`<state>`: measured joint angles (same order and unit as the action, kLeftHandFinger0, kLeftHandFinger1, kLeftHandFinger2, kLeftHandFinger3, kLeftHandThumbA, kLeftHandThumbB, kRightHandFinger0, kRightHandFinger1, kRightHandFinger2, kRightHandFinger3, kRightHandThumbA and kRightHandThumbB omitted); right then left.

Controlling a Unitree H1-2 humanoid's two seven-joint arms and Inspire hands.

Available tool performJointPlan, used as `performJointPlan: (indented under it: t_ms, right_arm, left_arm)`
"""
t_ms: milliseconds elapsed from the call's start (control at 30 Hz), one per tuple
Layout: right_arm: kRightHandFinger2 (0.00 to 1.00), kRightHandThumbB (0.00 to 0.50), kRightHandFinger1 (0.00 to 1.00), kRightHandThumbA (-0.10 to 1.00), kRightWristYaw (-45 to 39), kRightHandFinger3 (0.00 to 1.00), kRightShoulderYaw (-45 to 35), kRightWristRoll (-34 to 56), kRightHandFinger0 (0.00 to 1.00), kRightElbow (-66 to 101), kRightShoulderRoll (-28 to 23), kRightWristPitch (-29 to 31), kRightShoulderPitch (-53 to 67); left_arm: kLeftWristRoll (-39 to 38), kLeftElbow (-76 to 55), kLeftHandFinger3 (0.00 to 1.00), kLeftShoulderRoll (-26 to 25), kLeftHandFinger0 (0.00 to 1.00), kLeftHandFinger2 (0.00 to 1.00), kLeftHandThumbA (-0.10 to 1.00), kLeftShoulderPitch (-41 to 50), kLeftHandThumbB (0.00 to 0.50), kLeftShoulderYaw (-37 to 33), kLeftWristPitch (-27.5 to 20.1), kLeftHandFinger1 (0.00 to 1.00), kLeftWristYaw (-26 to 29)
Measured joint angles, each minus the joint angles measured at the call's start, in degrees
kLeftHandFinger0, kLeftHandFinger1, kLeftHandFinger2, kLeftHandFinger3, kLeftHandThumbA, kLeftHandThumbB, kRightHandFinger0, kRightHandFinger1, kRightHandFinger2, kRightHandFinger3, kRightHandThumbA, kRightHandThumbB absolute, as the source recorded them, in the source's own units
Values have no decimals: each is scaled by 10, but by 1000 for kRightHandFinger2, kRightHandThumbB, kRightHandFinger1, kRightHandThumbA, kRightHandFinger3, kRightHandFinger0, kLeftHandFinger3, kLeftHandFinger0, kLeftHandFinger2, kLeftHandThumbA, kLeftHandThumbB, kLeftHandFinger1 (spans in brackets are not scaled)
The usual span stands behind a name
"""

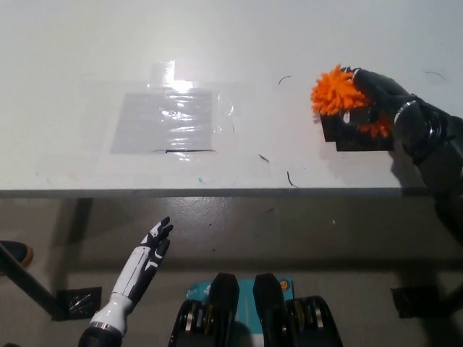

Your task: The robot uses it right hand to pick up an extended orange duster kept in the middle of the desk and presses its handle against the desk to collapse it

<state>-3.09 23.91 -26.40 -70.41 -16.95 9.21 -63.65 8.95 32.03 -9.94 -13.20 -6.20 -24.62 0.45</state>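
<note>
- Down in the lower left of the frame, we see the white left hand [152,249], idle below the desk edge, holding nothing, its fingers straight and slightly spread.
- Above it, filling the upper half of the frame, we have the pale grey desk [87,58].
- On the desk, left of centre, a clear shiny plastic sheet [170,119] lies flat, catching a glare along its top edge.
- Moving right, we spot a few thin dark curved marks [288,178] on the desk surface, between the sheet and the right hand.
- In the upper right, the fluffy orange duster [334,92] sits in the black right hand [369,108], its bristly head poking out to the left of the fingers.
- The right hand is closed around the duster, over the desk's right part; we cannot see the handle.
</note>
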Motion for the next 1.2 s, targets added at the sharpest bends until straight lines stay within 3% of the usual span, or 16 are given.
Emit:
performJointPlan:
  t_ms: [133, 200, 500, 567, 700, 800, 900, 967, 1133, 1200]
  right_arm:
    - [907, 126, 569, -100, 29, 1000, -5, -3, 156, 1, 0, 9, 3]
    - [918, 158, 580, -100, 37, 1000, -7, -3, 167, 1, 0, 11, 3]
    - [920, 164, 557, -100, 124, 956, -35, -2, 94, 0, 2, 39, 14]
    - [810, 137, 492, -100, 144, 863, -45, -2, 30, 0, 3, 49, 14]
    - [790, 150, 466, -100, 174, 850, -74, 5, 14, 6, 7, 65, 6]
    - [723, 152, 364, -100, 199, 747, -84, 6, 0, 15, 13, 72, -6]
    - [718, 151, 355, -100, 221, 733, -103, 10, 0, 25, 24, 74, -29]
    - [600, 138, 203, -100, 229, 570, -112, 13, 0, 31, 28, 74, -44]
    - [605, 152, 177, -100, 238, 540, -141, 26, 0, 43, 42, 75, -87]
    - [687, 151, 233, -100, 241, 617, -152, 31, 0, 48, 45, 75, -99]
  left_arm:
    - [0, 0, 1000, -1, 1000, 1000, 1000, 0, 500, 0, 0, 1000, 0]
    - [0, 0, 1000, -2, 1000, 1000, 1000, 0, 500, 0, 0, 1000, 0]
    - [-1, 0, 1000, -3, 1000, 1000, 1000, 4, 500, 1, 0, 1000, 0]
    - [-1, 0, 1000, -3, 1000, 1000, 1000, 5, 500, 1, 0, 1000, 0]
    - [-1, 0, 1000, -3, 1000, 1000, 1000, 5, 500, 0, 0, 1000, 0]
    - [-1, 0, 1000, -2, 1000, 1000, 1000, 10, 500, 0, 0, 1000, 0]
    - [-1, 0, 1000, 0, 1000, 1000, 1000, 16, 500, 0, 0, 1000, 0]
    - [-1, 0, 1000, 1, 1000, 1000, 1000, 17, 500, 0, 0, 1000, 0]
    - [-1, 0, 1000, 1, 1000, 1000, 1000, 17, 500, 1, 0, 1000, 1]
    - [-1, 0, 1000, 1, 1000, 1000, 1000, 17, 500, 1, 0, 1000, 0]
